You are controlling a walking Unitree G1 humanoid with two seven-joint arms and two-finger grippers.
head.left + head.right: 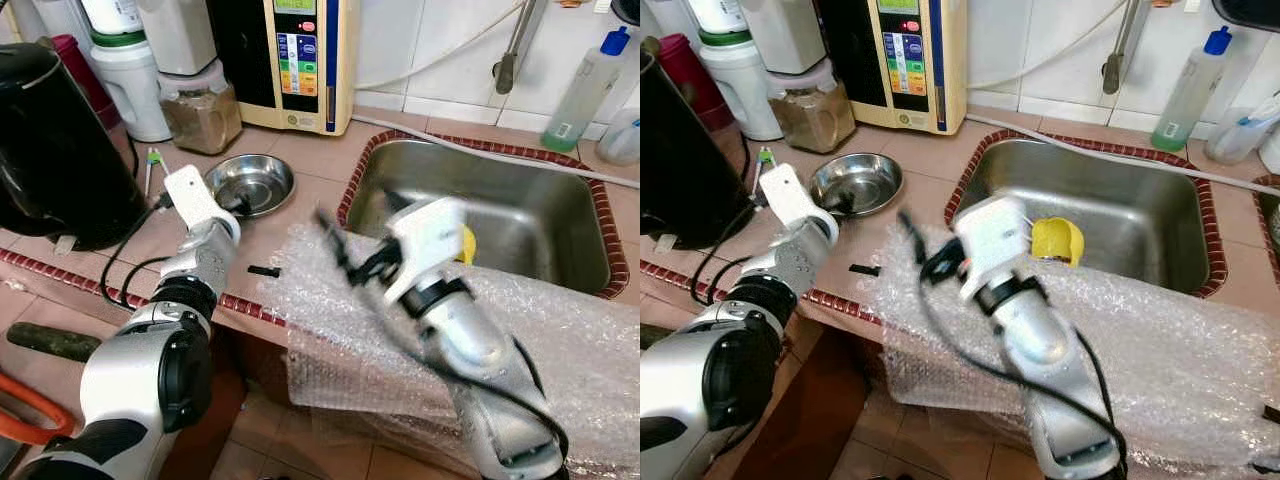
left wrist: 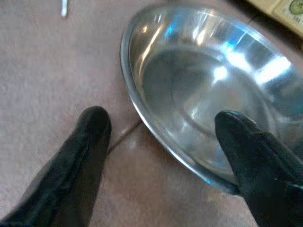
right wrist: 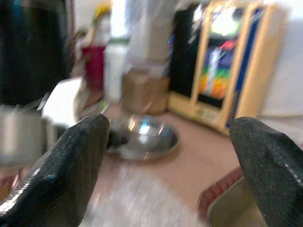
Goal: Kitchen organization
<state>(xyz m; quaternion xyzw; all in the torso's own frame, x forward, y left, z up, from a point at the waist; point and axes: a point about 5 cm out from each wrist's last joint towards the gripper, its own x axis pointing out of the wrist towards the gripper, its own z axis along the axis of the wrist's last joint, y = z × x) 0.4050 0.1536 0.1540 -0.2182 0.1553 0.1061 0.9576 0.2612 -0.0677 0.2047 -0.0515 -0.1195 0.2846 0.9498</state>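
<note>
The left claw [image 2: 161,142] stood apart at the near rim of the steel bowl [image 1: 250,180], one finger [image 2: 83,156] on the desk [image 1: 310,160] outside the rim and the other [image 2: 251,161] over the bowl's edge, not closed on it. The bowl sat on the tiled desk between a black kettle [image 1: 55,140] and the steel sink [image 1: 500,200]. The right claw [image 3: 175,156] was also apart, blurred, held above a sheet of bubble wrap [image 1: 560,340] that draped over the desk's front edge and the sink's near rim. A yellow object [image 1: 1058,240] lay in the sink just beyond the right arm. Behind the bowl stood a jar of brown powder [image 1: 200,115] and a cream appliance with coloured buttons [image 1: 300,60].
</note>
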